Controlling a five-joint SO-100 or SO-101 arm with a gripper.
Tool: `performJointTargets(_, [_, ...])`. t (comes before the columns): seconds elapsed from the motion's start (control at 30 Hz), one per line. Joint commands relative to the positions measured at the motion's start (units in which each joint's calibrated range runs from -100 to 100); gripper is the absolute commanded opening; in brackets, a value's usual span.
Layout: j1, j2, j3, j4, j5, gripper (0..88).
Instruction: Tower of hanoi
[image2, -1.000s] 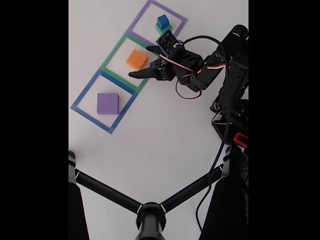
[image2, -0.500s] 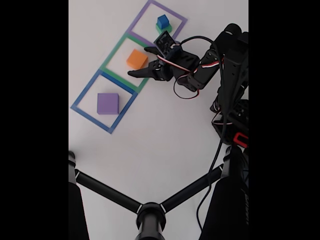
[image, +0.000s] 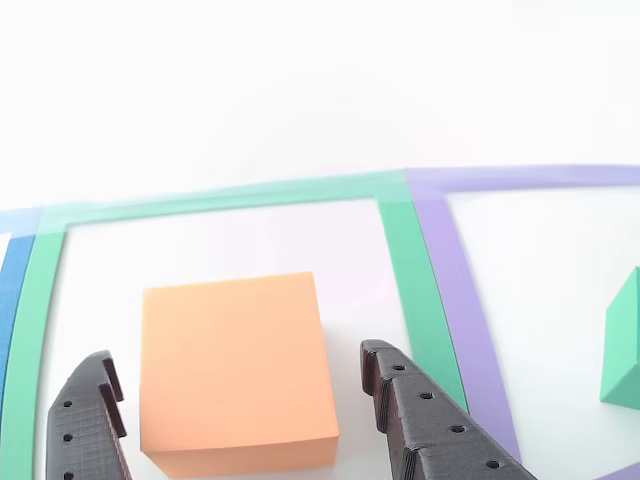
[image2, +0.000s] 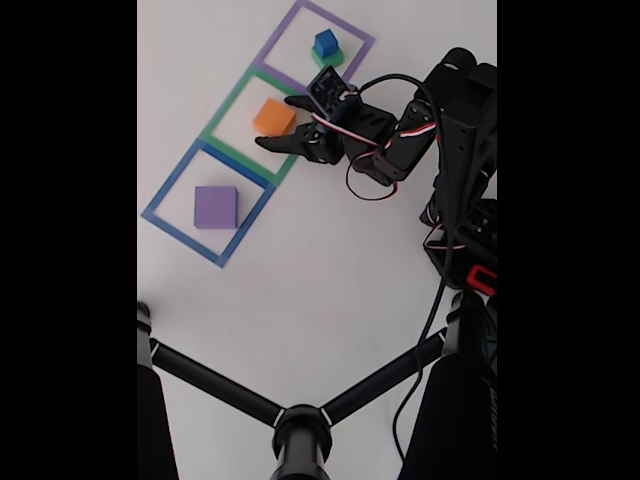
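Risk: a tilted or slipping grasp is judged possible, because the orange block (image: 235, 365) sits nearer one finger than the other in the other view; on closing, it could be pushed sideways across the desk (image2: 330, 270).
Second risk: the green block (image2: 326, 58) with the blue cube (image2: 325, 42) on it stands close to the arm's wrist in the fixed view, and a wide swing could topple that small stack.
Arm pose: the arm is stretched from its base at the desk's right edge toward the upper middle, with the wrist low and the gripper (image2: 278, 122) pointed at the orange block.
Fingers: spread apart, one finger (image: 425, 425) on each side of the orange block; contact cannot be told.
Orange block: inside the green outline (image: 405, 270), flat on the desk.
Purple block (image2: 215, 207): inside the blue outline (image2: 165, 195), toward the desk's left edge, well apart from the gripper.
Green and blue blocks: stacked inside the purple outline (image2: 355, 38), near the desk's top edge.
Step in hand: judged to be closing on the orange block.
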Motion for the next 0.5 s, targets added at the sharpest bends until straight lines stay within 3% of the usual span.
performJointTargets(0.0, [-0.95, 0.14, -1.0, -1.94, 0.0, 22.4])
performJointTargets(0.47, [-1.43, 0.7, -0.82, -2.92, 0.0, 13.1])
